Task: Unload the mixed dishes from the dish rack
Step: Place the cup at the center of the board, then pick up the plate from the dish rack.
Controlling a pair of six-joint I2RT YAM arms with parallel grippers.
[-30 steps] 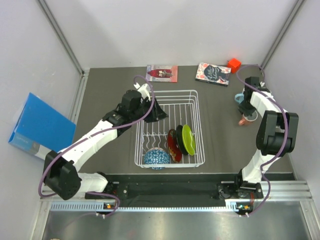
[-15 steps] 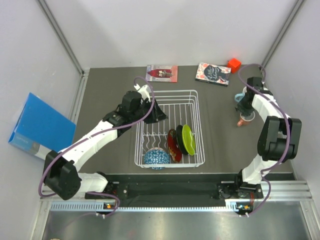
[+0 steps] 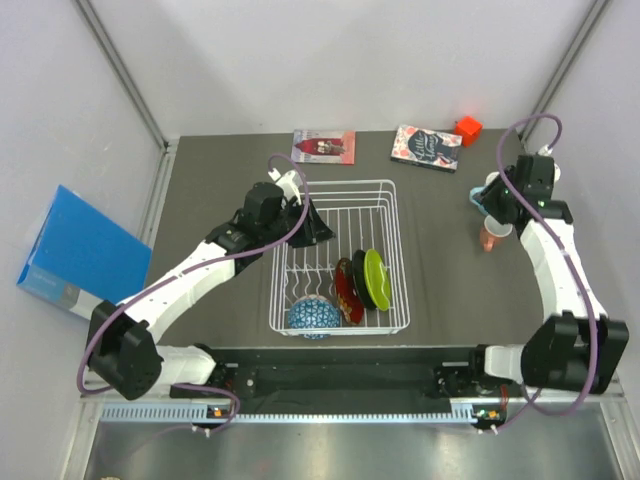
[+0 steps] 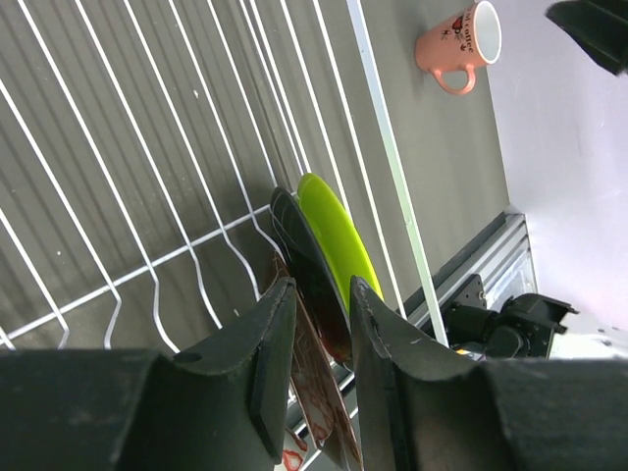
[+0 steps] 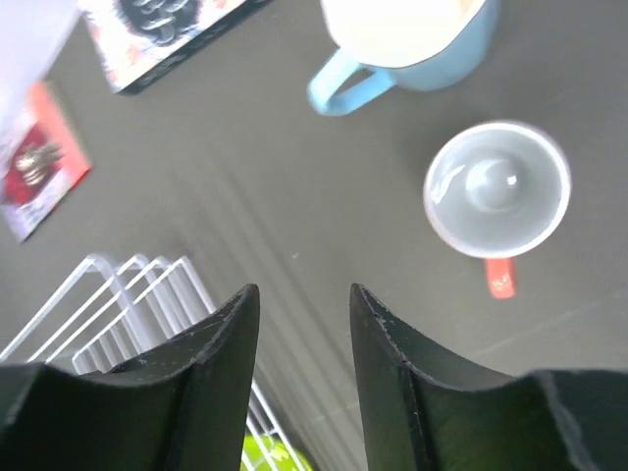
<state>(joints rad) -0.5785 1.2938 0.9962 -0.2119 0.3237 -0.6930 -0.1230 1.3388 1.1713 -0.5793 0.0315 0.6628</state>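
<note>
The white wire dish rack (image 3: 385, 215) stands mid-table. In its near right part stand a lime green plate (image 3: 378, 278), a black plate (image 3: 361, 272) and a red patterned plate (image 3: 346, 292); a blue-patterned bowl (image 3: 312, 316) lies at its near edge. My left gripper (image 3: 312, 224) is open and empty over the rack's far left. In its wrist view its fingertips (image 4: 276, 294) frame the black plate (image 4: 299, 245) and lime green plate (image 4: 339, 235) beyond. A light blue mug (image 3: 483, 192) and a salmon-pink cup (image 3: 490, 237) stand on the table at right. My right gripper (image 3: 497, 207) is open and empty above them (image 5: 302, 294).
Two books (image 3: 324, 146) (image 3: 427, 147) and a red block (image 3: 468, 128) lie at the table's far edge. A blue box (image 3: 80, 250) leans against the left wall. The right wrist view shows the mug (image 5: 412, 29), the cup (image 5: 496, 191) and the rack's corner (image 5: 128, 294).
My right arm has swung out to the right and lifted away from the mug and cup, which stay on the table. The left arm has not moved.
</note>
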